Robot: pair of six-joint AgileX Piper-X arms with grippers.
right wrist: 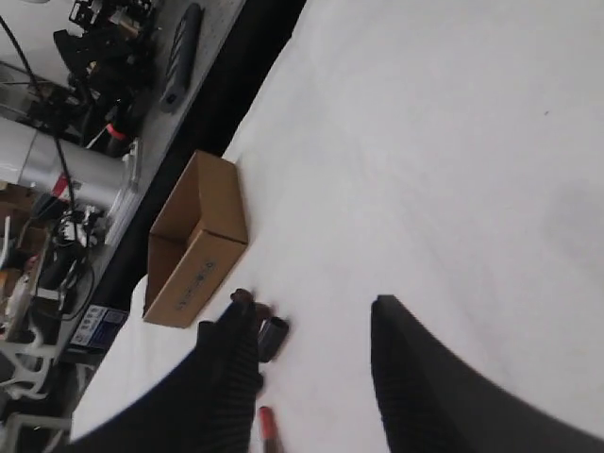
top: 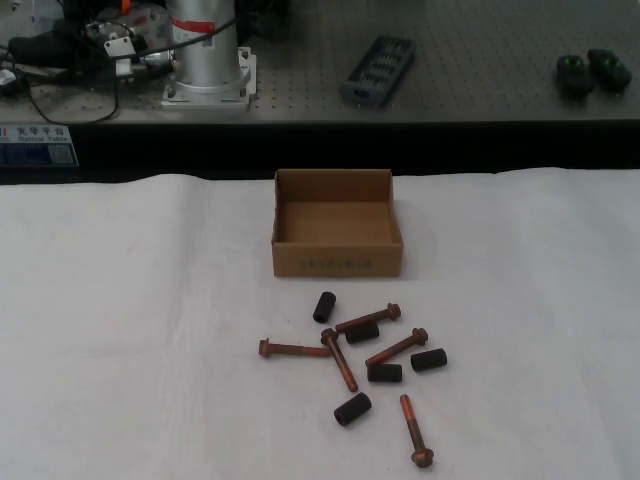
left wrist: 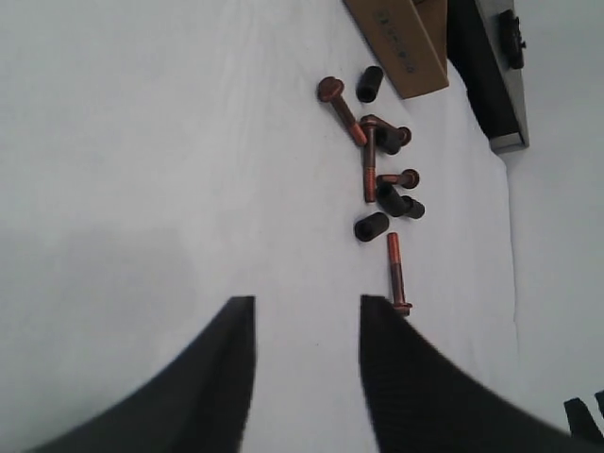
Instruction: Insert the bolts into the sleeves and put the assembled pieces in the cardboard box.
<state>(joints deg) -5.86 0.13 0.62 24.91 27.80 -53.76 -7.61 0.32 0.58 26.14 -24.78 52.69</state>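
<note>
Above the white cloth (top: pixel 120 330), the left gripper (left wrist: pixel 307 307) and the right gripper (right wrist: pixel 311 307) are both hanging with fingers spread and nothing between them. Bolts (top: pixel 298 350) and sleeves (top: pixel 324 306) are lying scattered just in front of the cardboard box (top: pixel 337 262). The step in hand is probably a first pickup. The lone bolt (top: pixel 413 428) is lying apart from the tangle, so it is offering the cleanest grasp: across the shank, close to the head, leaving the tip free for the nearest sleeve (top: pixel 352 408). That bolt's long axis is running roughly toward the box, head at the near end.
</note>
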